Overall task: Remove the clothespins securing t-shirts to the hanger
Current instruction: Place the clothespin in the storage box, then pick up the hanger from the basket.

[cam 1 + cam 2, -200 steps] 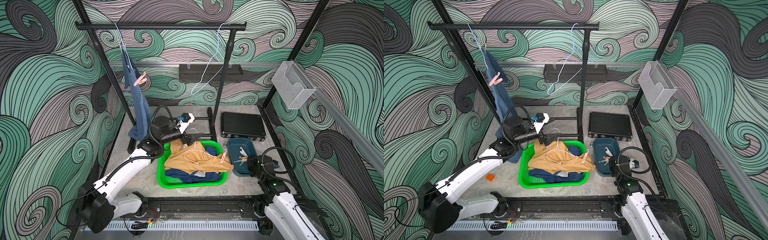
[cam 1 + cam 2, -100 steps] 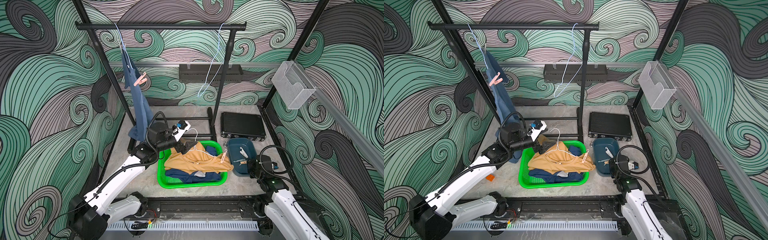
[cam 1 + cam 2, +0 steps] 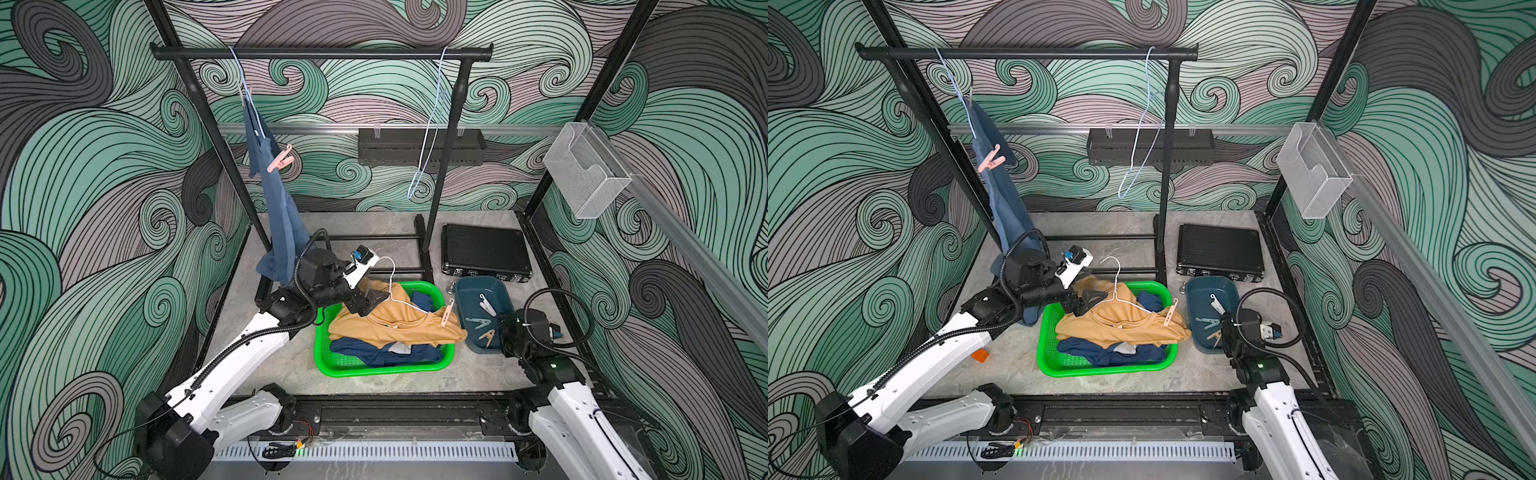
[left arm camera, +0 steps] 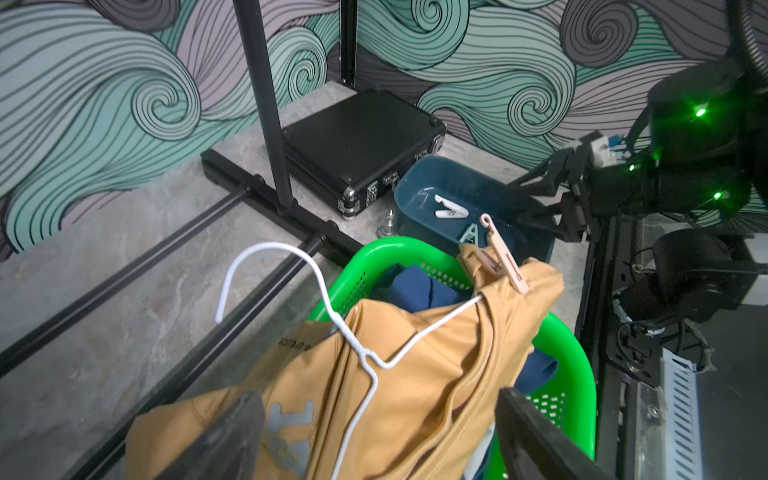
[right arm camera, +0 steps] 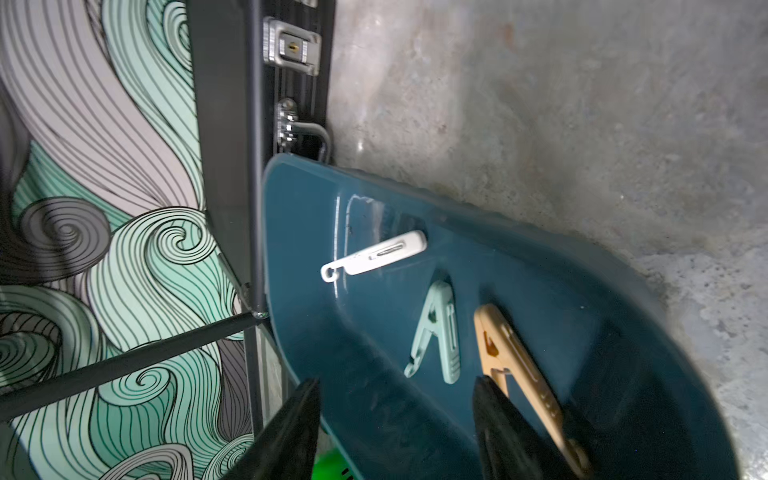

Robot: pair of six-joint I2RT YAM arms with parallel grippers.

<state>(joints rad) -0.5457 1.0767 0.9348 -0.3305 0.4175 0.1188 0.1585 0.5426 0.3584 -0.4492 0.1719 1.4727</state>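
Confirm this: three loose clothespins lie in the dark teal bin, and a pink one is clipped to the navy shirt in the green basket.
Wrong shirt colour: the pink clothespin is clipped to the mustard shirt, as the left wrist view shows. Three loose clothespins do lie in the dark teal bin.

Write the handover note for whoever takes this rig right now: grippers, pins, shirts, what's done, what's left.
Left gripper: open, at the mustard shirt in the green basket, not closed on it.
Right gripper: open, empty, above the teal bin.
Done: three clothespins lie in the bin: white pin, pale teal pin, tan pin. The navy shirt lies in the basket under the mustard one, no pin in view.
Left: pink pin clipping the mustard shirt to its white hanger; second pink pin on the blue shirt hanging from the rail.
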